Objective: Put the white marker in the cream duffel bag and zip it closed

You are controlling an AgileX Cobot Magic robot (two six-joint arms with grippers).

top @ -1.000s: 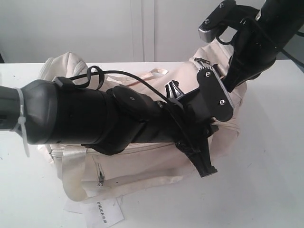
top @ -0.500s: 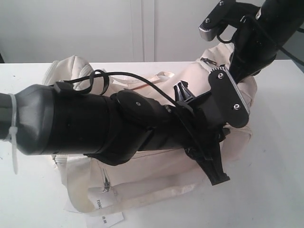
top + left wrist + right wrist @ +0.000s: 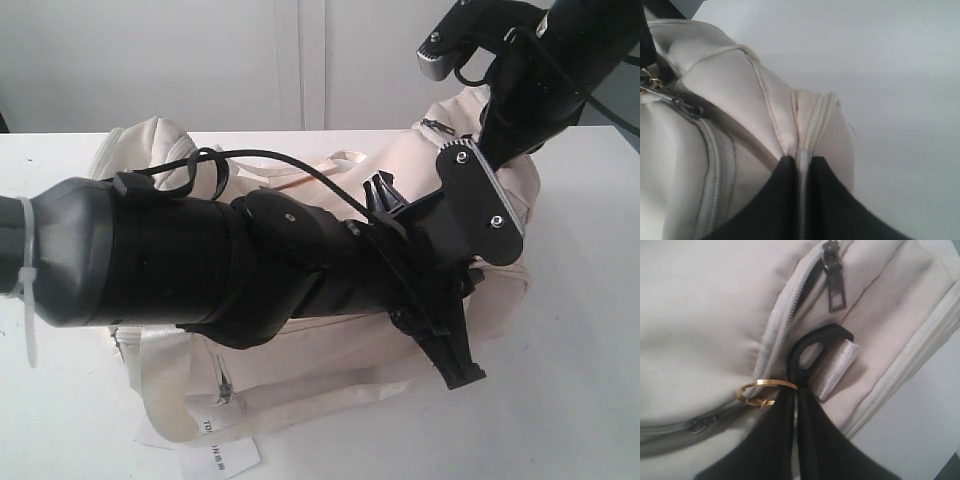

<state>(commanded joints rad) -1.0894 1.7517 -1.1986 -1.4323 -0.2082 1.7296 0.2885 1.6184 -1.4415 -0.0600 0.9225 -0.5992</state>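
The cream duffel bag (image 3: pixel 330 345) lies on the white table, mostly under my left arm. My left gripper (image 3: pixel 800 159) is shut on a raised cream seam at the bag's right end; in the exterior view the left gripper (image 3: pixel 455 365) points down there. My right gripper (image 3: pixel 795 390) is shut at the gold ring (image 3: pixel 760 390) of the top zip's slider, beside a black strap ring (image 3: pixel 817 352). The zip (image 3: pixel 785 320) shows closed teeth near it. The white marker is not in view.
A dark zip pull (image 3: pixel 836 287) hangs on another zip close to the right gripper. A white paper tag (image 3: pixel 225 455) lies at the table's front edge, by the bag's webbing handle (image 3: pixel 170 400). My right arm (image 3: pixel 535 85) comes down from the upper right.
The left gripper and the bag's right end have shifted right and slightly toward the front over the last second. The handle now covers part of the paper tag.
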